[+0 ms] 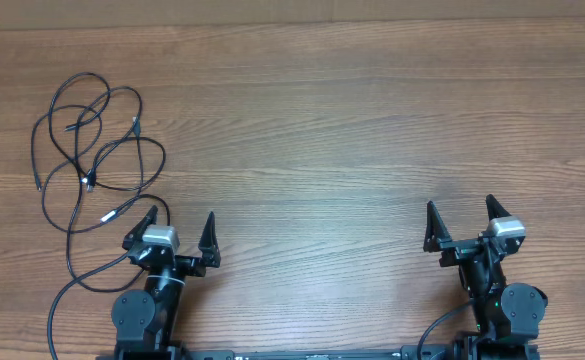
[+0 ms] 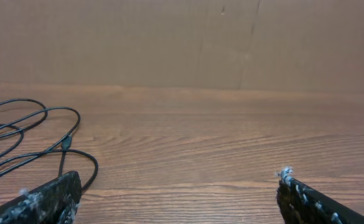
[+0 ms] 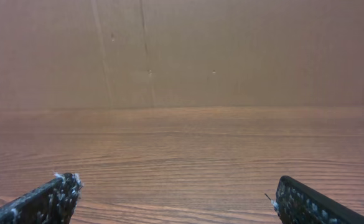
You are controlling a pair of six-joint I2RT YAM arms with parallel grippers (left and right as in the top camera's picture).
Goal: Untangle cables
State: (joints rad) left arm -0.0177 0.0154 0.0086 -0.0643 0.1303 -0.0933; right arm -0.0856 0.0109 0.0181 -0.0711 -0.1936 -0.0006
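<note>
The cables [image 1: 97,150] are thin black cords lying in a loose tangle of overlapping loops at the far left of the wooden table, with small metal-tipped plugs inside the tangle. One strand trails down past the left arm's base. My left gripper [image 1: 182,225] is open and empty, just right of the tangle's lower end. In the left wrist view the cable loops [image 2: 38,140] lie at the left, beside the left finger; the gripper [image 2: 178,186] holds nothing. My right gripper [image 1: 460,215] is open and empty at the right; it [image 3: 175,193] sees only bare wood.
A brown cardboard wall [image 2: 231,43] stands along the table's far edge. The wooden tabletop [image 1: 322,150] spreads between the two arms.
</note>
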